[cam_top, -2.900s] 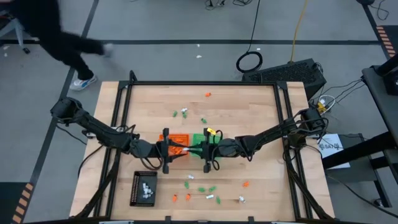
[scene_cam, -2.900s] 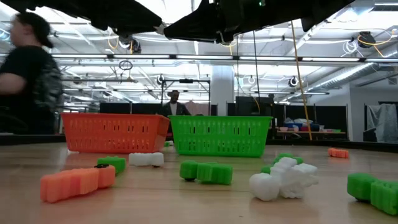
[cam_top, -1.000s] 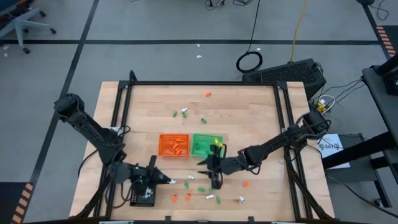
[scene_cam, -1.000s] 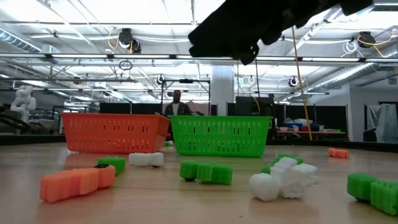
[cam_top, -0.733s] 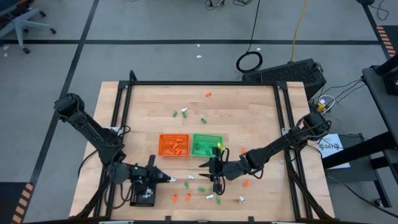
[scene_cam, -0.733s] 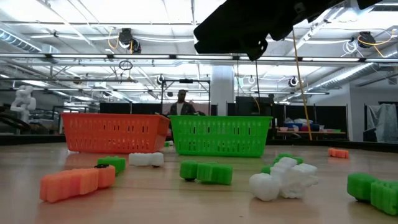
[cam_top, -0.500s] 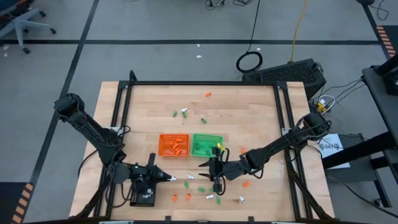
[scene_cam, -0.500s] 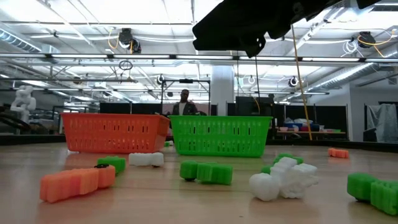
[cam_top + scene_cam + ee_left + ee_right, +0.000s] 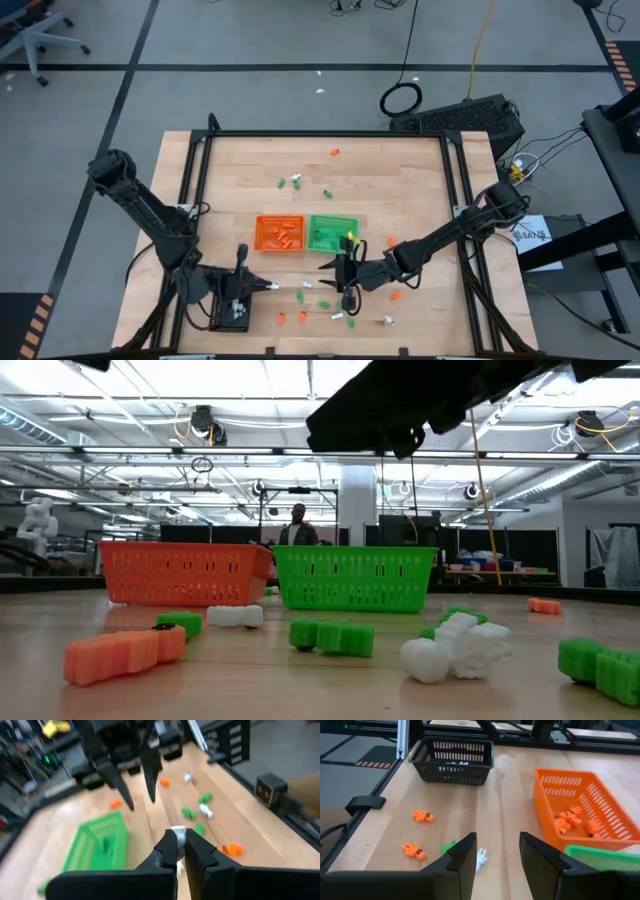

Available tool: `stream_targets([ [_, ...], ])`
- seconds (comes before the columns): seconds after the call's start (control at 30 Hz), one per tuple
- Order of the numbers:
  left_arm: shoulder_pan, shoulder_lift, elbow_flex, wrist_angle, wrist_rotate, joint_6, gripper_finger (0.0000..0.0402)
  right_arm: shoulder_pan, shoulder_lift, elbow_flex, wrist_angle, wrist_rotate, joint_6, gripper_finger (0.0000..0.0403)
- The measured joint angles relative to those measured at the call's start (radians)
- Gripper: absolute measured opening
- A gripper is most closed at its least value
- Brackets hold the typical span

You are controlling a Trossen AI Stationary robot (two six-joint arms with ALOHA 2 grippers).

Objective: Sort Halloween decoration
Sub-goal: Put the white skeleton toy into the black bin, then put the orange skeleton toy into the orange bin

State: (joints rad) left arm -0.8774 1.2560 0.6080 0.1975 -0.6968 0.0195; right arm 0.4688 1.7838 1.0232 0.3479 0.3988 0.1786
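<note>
Small orange, green and white trinkets lie scattered on the wooden table, most of them near its front edge [image 9: 325,303] and some at the far middle [image 9: 297,181]. My left gripper [image 9: 272,287] hangs beside the black tray [image 9: 228,312], shut on a white trinket [image 9: 178,829]. My right gripper [image 9: 345,283] stands open in front of the green tray [image 9: 332,232]. Past its fingers a white trinket [image 9: 481,859] and a green one [image 9: 449,846] lie on the table. The orange tray [image 9: 279,232] holds several orange trinkets [image 9: 572,820]. My left gripper pinches the white trinket between its two fingertips [image 9: 170,845], and one end of it [image 9: 178,828] sticks out past them. The fingers come from the table's left, slanting a little downward. The trinket hangs clear of the table.
In the low view an orange trinket [image 9: 125,652], green ones [image 9: 332,636] and a white one [image 9: 455,647] lie in the foreground. The table frame's black rails [image 9: 195,190] run along both sides. A person [image 9: 297,528] stands in the room behind.
My left gripper has closed on the white trinket and moved from the orange and green trays to beside the black tray.
</note>
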Motion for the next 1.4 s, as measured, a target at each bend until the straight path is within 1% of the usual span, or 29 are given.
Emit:
stream_targets([
  [0.07, -0.017, 0.000, 0.036, -0.118, 0.002, -0.094, 0.0008, 0.009, 0.019, -0.001, 0.037, -0.001, 0.000, 0.0132],
  [0.17, -0.042, 0.000, 0.094, -0.311, 0.019, -0.295, 0.0008, 0.023, 0.048, -0.001, 0.124, -0.002, -0.019, 0.0132],
  [0.23, -0.059, 0.000, 0.133, -0.427, 0.054, -0.421, 0.0008, 0.032, 0.060, -0.001, 0.157, -0.003, -0.024, 0.0132],
  [0.3, -0.076, -0.001, 0.166, -0.524, 0.111, -0.534, 0.0008, 0.038, 0.068, -0.001, 0.185, -0.003, -0.023, 0.0132],
  [0.37, -0.093, -0.001, 0.180, -0.585, 0.173, -0.627, 0.0008, 0.044, 0.068, -0.001, 0.197, -0.003, -0.023, 0.0132],
  [0.5, -0.130, 0.000, 0.183, -0.650, 0.292, -0.789, 0.0008, 0.053, 0.068, 0.000, 0.207, 0.003, -0.010, 0.0132],
  [0.57, -0.148, 0.000, 0.183, -0.692, 0.324, -0.879, 0.0008, 0.057, 0.068, 0.000, 0.209, 0.024, -0.009, 0.0132],
  [0.63, -0.165, 0.000, 0.183, -0.726, 0.331, -0.946, 0.0008, 0.057, 0.068, 0.000, 0.211, 0.034, -0.007, 0.0132],
  [0.83, -0.188, 0.014, 0.172, -0.737, 0.310, -1.009, 0.0009, 0.057, 0.068, 0.000, 0.209, 0.047, 0.000, 0.0132],
  [0.93, -0.185, 0.034, 0.172, -0.742, 0.301, -1.010, 0.0020, 0.057, 0.068, 0.000, 0.209, 0.047, 0.000, 0.0132],
  [1.03, -0.174, 0.059, 0.172, -0.743, 0.303, -1.010, 0.0048, 0.062, 0.068, 0.000, 0.208, 0.047, 0.000, 0.0132],
  [1.27, -0.147, 0.072, 0.171, -0.757, 0.315, -1.009, 0.0132, 0.064, 0.068, 0.000, 0.194, 0.047, -0.005, 0.0132],
  [1.4, -0.128, 0.072, 0.171, -0.757, 0.323, -0.982, 0.0165, 0.064, 0.068, 0.000, 0.193, 0.046, -0.007, 0.0132],
])
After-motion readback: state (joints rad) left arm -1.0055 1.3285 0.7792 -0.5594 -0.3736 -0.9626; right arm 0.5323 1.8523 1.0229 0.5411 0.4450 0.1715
